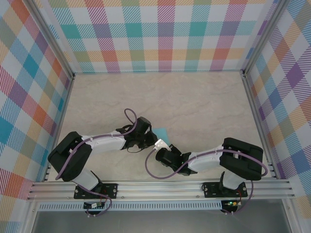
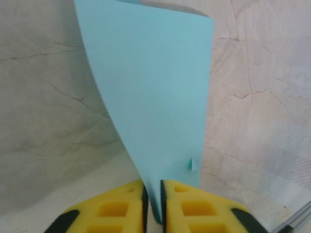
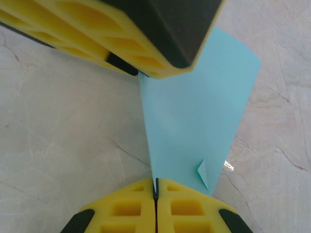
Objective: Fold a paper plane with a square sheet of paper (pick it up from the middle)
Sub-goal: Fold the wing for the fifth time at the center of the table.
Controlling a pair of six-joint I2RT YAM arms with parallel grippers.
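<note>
Currently the right gripper is clamping fully shut on the paper plane, with its yellow pads meeting in a hairline seam and pinching the near edge of the light cyan paper. The sheet is spreading away from the fingertips toward the top of the right wrist view. A small triangular flap is showing just beside the right-hand pad. At the far end of that view, the left gripper is letting go of the same paper on the opposite side. Its jaws are standing a narrow slit apart, with the paper's edge sitting in that slit and the sheet rising and curving away from the tips. Whether those pads are pressing on the paper I cannot tell. From above, the two arms are reaching toward each other over the near middle of the marbled table. A cyan corner of the paper is peeking out just beyond the two wrists.
</note>
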